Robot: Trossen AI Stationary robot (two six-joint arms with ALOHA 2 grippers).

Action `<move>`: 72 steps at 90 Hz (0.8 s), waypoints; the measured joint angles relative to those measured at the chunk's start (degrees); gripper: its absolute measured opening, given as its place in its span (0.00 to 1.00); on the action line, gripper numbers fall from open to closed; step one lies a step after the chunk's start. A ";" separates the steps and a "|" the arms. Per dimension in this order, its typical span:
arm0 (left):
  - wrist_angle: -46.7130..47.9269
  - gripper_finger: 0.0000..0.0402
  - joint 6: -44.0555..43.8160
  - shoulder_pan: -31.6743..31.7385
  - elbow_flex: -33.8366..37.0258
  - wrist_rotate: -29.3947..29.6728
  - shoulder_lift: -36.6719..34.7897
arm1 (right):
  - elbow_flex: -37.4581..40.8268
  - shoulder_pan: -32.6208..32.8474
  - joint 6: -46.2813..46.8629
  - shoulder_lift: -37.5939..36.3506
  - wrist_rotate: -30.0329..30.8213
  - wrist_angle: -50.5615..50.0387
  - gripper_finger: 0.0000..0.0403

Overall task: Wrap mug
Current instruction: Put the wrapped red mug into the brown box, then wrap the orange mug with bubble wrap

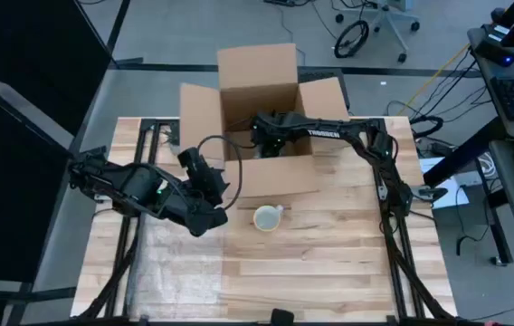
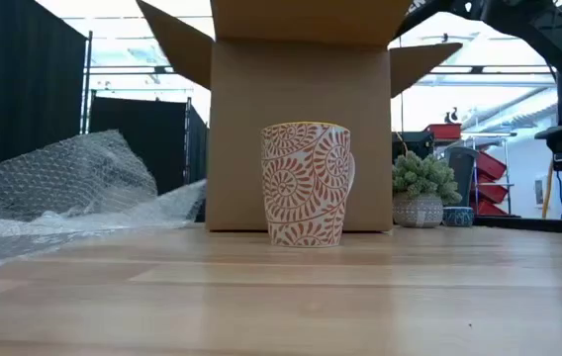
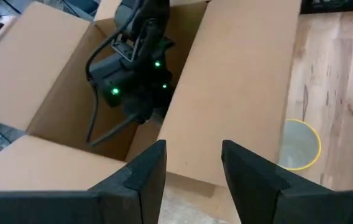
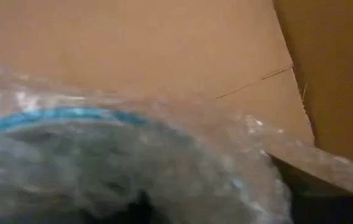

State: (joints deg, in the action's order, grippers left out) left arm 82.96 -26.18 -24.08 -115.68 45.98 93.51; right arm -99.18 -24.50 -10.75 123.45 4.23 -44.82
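The mug (image 1: 267,218), cream with an orange swirl pattern (image 2: 308,183) and a yellow rim (image 3: 301,144), stands upright on its base on the wooden table, just in front of the cardboard box (image 1: 261,91). No gripper touches it. My left gripper (image 3: 192,168) is open with nothing between its fingers. It hovers left of the mug, over the box's near flap (image 1: 201,169), pointing toward the box. My right gripper (image 1: 271,138) reaches down inside the box. Its wrist view shows a bubble-wrapped thing with a blue rim (image 4: 71,118) close up.
A sheet of clear bubble wrap (image 1: 171,263) lies on the table's near left part, bunched up at its left (image 2: 63,183). The open box's flaps (image 1: 198,109) stick out to the left, right and far sides. Bare wood (image 1: 347,263) lies near and right of the mug.
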 joint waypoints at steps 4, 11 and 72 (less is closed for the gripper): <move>0.03 0.36 -0.13 0.00 0.00 -0.44 0.00 | 0.19 -0.10 0.44 -0.95 -0.03 -0.49 0.60; 0.35 0.36 -0.14 -0.02 0.00 -0.68 0.00 | 0.48 -0.53 0.73 -2.62 -0.30 -1.03 0.65; 0.34 0.36 -1.32 -0.08 0.00 -2.02 0.00 | 0.38 2.00 2.44 -31.02 0.32 -4.46 0.69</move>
State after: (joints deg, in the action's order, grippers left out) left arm 83.30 -27.50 -24.15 -115.68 43.96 93.51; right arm -98.79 -22.50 -8.31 92.43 4.55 -49.29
